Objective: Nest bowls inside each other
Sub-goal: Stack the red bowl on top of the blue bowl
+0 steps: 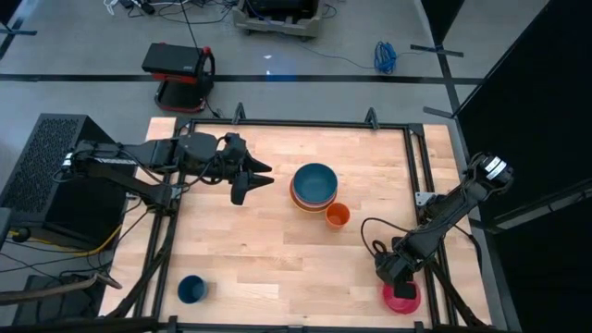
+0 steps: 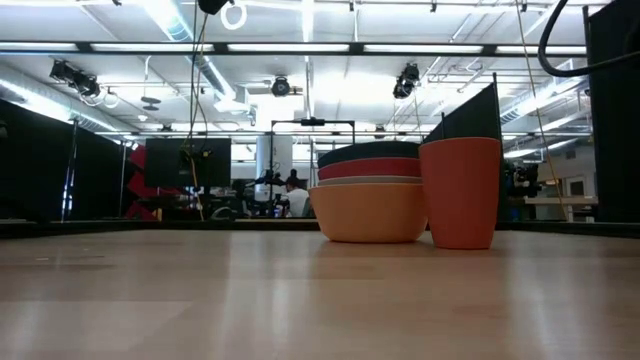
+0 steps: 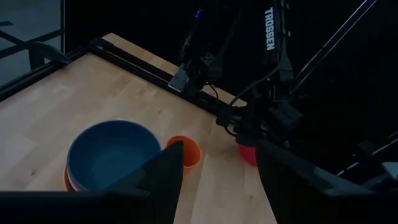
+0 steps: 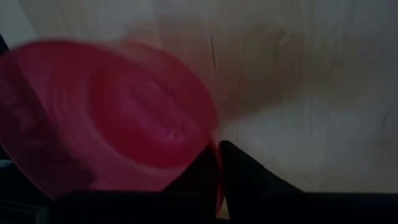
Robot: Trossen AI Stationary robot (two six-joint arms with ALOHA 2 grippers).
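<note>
High view: magenta bowl (image 1: 404,300) is gripped at its rim by right tool (image 1: 396,282).
Left tool (image 1: 248,178) is held parted above tabletop (image 1: 259,250), near stacked bowls (image 1: 314,186).

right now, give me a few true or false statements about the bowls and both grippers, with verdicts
1. The teal-blue bowl sits on top of the stack near the table's middle. True.
2. The right gripper is shut on the rim of the magenta-pink bowl. True.
3. The magenta-pink bowl is already nested in the stack. False: it sits apart, at the table's near right corner.
4. The left gripper holds the small orange cup. False: it holds nothing and hangs open left of the stack, while the cup stands beside the stack.
5. The small dark blue cup stands inside the stack. False: it stands alone near the front left edge.
</note>
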